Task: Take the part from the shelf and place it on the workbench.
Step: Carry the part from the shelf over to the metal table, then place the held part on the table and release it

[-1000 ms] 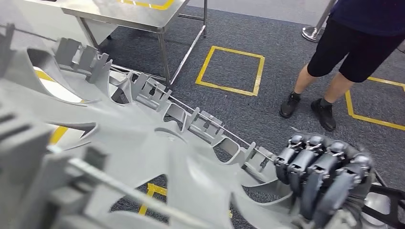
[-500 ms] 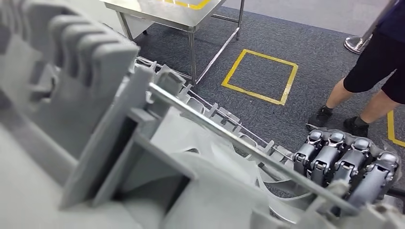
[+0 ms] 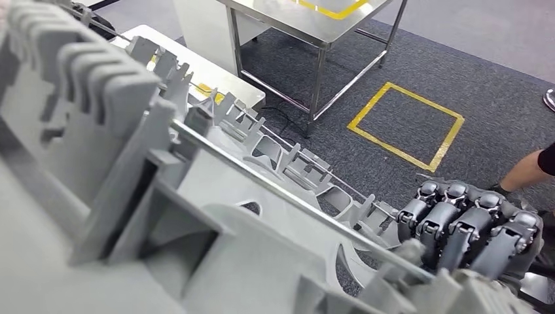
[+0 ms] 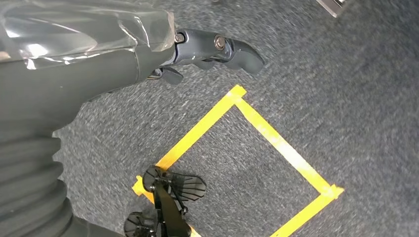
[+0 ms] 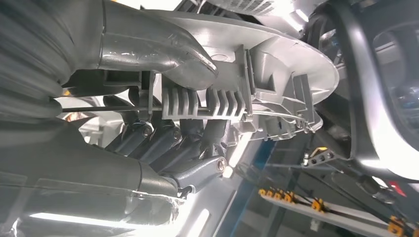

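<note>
A big grey plastic part (image 3: 196, 216), round with ribbed clips along its rim and a thin metal rod across it, is held up close to the head camera. My right hand (image 3: 471, 232) grips its rim at the lower right, dark fingers curled over the edge. In the right wrist view the thumb (image 5: 158, 49) presses one face of the part (image 5: 267, 74) and the fingers (image 5: 173, 143) wrap the other. The steel workbench (image 3: 307, 19) stands ahead at the top. My left hand (image 4: 207, 47) hangs over the carpet, holding nothing.
A white low surface (image 3: 216, 72) lies left of the workbench legs. A yellow taped square (image 3: 406, 124) marks the dark carpet to the right. A person's leg (image 3: 530, 171) shows at the right edge. Another taped square (image 4: 257, 163) lies below the left hand.
The whole picture has shifted: the camera turned, so the workbench and taped square slid right and the person went to the right edge. The part tilted closer to the camera, still gripped.
</note>
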Controlling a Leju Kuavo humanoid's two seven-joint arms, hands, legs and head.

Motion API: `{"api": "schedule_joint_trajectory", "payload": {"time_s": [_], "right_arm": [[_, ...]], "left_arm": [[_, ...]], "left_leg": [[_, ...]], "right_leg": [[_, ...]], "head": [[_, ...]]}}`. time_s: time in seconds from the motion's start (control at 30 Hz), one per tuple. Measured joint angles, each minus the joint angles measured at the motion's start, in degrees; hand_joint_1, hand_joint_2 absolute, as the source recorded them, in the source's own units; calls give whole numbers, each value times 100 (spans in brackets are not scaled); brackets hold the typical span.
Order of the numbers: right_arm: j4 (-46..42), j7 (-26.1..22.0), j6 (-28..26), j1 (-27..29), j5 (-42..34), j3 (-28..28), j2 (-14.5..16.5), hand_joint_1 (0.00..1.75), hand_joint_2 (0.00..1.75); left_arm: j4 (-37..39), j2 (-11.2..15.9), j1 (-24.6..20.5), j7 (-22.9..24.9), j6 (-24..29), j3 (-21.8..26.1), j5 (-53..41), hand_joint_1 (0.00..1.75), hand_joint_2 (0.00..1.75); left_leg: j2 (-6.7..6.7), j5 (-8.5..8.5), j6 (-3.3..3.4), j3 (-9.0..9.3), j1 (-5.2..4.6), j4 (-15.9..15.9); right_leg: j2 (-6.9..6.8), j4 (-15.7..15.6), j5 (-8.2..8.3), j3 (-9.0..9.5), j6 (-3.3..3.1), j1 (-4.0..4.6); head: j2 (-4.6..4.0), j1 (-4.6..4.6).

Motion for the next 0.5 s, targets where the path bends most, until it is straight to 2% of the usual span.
{"api": "schedule_joint_trajectory", "payload": {"time_s": [0.03, 0.1, 0.13, 0.17, 0.2, 0.23, 0.27, 0.33, 0.4, 0.43, 0.47, 0.5], "right_arm": [[4, 43, -30, 6, 38, -1, 0, 166, 175], [23, 92, -114, 17, 223, -2, 0, 166, 175], [40, 88, -177, 31, 395, 2, 1, 166, 175], [62, 78, -249, 53, 590, 11, 0, 166, 175], [89, 70, -316, 74, 790, 32, -1, 166, 175], [123, 71, -375, 92, 985, 74, -4, 166, 175], [164, 83, -420, 96, 1152, 136, -10, 166, 175], [270, 121, -500, 96, 1433, 321, -38, 166, 175], [389, 166, -559, 99, 1586, 545, -104, 166, 175], [447, 193, -567, 97, 1608, 671, -150, 166, 175], [498, 226, -562, 91, 1604, 799, -198, 166, 175], [543, 260, -551, 86, 1582, 926, -247, 166, 175]], "left_arm": [[1, -5, 2, 4, 11, 2, 17, 0, 175], [3, -10, 4, 20, 28, 1, 67, 0, 175], [2, -8, 9, 34, 32, -5, 102, 0, 175], [-1, -5, 24, 52, 32, -16, 144, 0, 175], [-3, -2, 47, 76, 27, -28, 188, 0, 175], [-7, 1, 78, 105, 20, -39, 237, 0, 175], [-12, 2, 114, 137, 10, -51, 281, 0, 175], [-28, 2, 160, 194, -4, -87, 359, 0, 175], [-40, 6, 170, 226, -8, -149, 411, 0, 175], [-41, 8, 169, 235, -8, -177, 427, 0, 175], [-41, 8, 170, 242, -8, -195, 437, 0, 175], [-40, 7, 172, 246, -9, -206, 444, 0, 175]], "left_leg": [[-97, -8, -18, 8, 12, 8], [-270, -39, -82, 7, 34, 48], [-345, -64, -126, -11, 34, 82], [-406, -85, -166, -38, 33, 109], [-454, -96, -203, -64, 35, 121], [-498, -104, -237, -92, 46, 126], [-468, -113, -263, -113, 61, 136], [-188, -256, -311, -239, 67, 370], [139, -605, -333, -581, 59, 1052], [203, -772, -336, -790, 61, 1450], [227, -858, -330, -943, 61, 1731], [240, -834, -314, -994, 58, 1811]], "right_leg": [[18, -216, 145, 60, 68, -26], [186, -1049, 532, 390, 199, -98], [268, -1378, 667, 533, 202, -123], [329, -1571, 738, 618, 170, -129], [337, -1625, 755, 643, 110, -116], [288, -1627, 762, 653, 38, -96], [245, -1631, 767, 655, -9, -89], [147, -1644, 765, 665, -91, -81], [24, -1647, 744, 672, -157, -45], [-48, -1647, 733, 674, -182, -21], [-122, -1646, 722, 678, -200, 3], [-196, -1646, 707, 687, -213, 28]], "head": [[0, -1], [0, 5], [0, 8], [0, 9], [0, 11], [0, 9], [0, 8], [0, -13], [0, -40], [0, -45], [0, -46], [0, -46]]}}
